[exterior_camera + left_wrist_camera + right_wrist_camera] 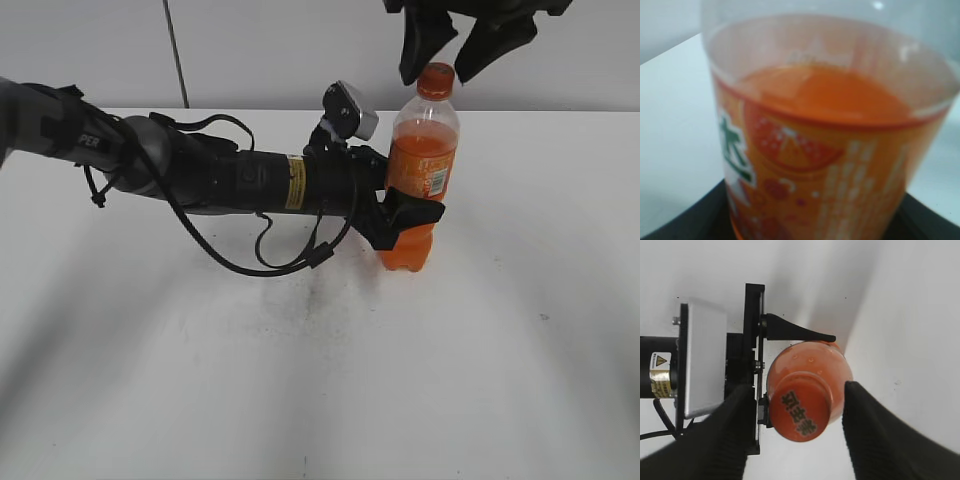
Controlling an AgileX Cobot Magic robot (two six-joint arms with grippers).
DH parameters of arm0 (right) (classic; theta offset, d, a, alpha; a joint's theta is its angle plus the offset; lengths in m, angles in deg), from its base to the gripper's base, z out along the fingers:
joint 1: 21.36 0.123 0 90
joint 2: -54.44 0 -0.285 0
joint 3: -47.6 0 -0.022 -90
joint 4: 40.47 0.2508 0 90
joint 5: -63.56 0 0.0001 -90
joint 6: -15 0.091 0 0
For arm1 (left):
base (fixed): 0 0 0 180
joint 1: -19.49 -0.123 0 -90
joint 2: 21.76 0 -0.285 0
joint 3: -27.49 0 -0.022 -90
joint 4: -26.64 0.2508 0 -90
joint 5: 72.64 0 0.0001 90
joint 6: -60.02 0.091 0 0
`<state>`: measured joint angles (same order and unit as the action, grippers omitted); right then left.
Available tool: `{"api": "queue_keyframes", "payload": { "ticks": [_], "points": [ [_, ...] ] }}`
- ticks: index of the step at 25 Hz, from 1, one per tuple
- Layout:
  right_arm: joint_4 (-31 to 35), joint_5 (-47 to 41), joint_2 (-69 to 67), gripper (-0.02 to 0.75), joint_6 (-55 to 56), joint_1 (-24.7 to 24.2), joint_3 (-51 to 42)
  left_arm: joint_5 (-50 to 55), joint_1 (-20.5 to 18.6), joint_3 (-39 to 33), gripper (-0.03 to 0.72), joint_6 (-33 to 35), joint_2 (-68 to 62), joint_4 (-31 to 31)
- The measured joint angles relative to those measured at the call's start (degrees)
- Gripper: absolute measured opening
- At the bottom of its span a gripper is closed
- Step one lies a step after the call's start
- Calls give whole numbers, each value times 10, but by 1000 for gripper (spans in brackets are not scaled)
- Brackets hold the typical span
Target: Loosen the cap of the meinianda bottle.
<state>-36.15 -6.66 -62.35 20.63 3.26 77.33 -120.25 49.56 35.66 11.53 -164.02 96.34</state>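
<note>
The meinianda bottle (420,165) stands upright on the white table, filled with orange drink, its orange label filling the left wrist view (830,165). Its orange cap (436,80) is on the neck. My left gripper (405,222) is shut on the bottle's lower body, one finger on each side. My right gripper (440,60) hangs open just above the cap, its two fingers apart on either side. From above, the right wrist view shows the cap (801,412) with dark characters between the open fingers (797,435), not touching them.
The left arm (200,170) lies across the table from the left, with a looping black cable (260,255) below it. The white table (450,380) spreads in front and to the right. A grey wall is behind.
</note>
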Motion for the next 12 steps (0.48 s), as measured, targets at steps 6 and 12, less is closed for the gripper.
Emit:
{"api": "queue_keyframes", "payload": {
  "ticks": [6,12],
  "points": [
    [-7,1,0,262,-27,0,0,0,0,0,425,0,0,0],
    [-4,1,0,262,-318,0,0,0,0,0,424,0,0,1]
  ]
}}
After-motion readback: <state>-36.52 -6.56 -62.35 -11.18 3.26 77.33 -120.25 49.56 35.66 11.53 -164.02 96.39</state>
